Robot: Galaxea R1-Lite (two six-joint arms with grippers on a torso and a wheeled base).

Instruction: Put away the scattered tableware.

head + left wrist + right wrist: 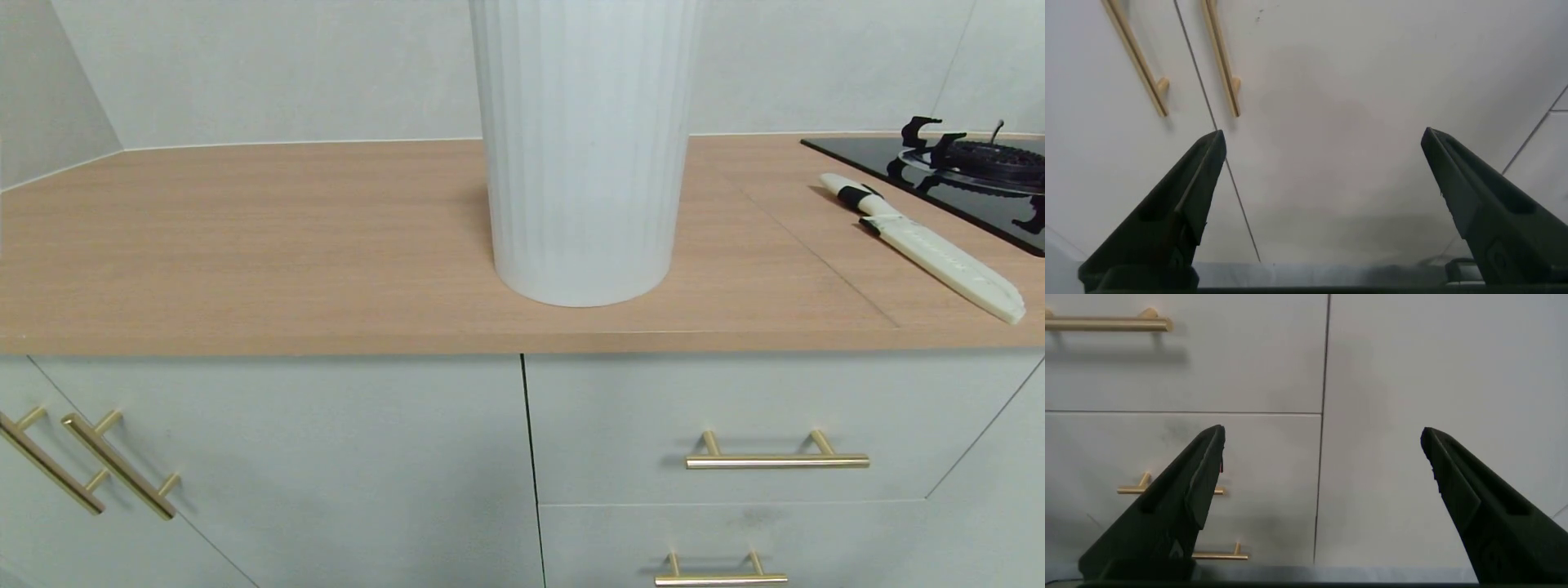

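Tools are both gaping wide: left tool (1323, 133) and right tool (1323, 430) are pointing at pale grey cabinet fronts (1355, 82). Cream-white knife (922, 243) is lying at the head view's right on the wooden bench (245, 245).

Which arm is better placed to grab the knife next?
Right, probably. The knife lies far right by the stove; the open right gripper faces the drawers on that side, while the left gripper faces the cabinet doors farther left.
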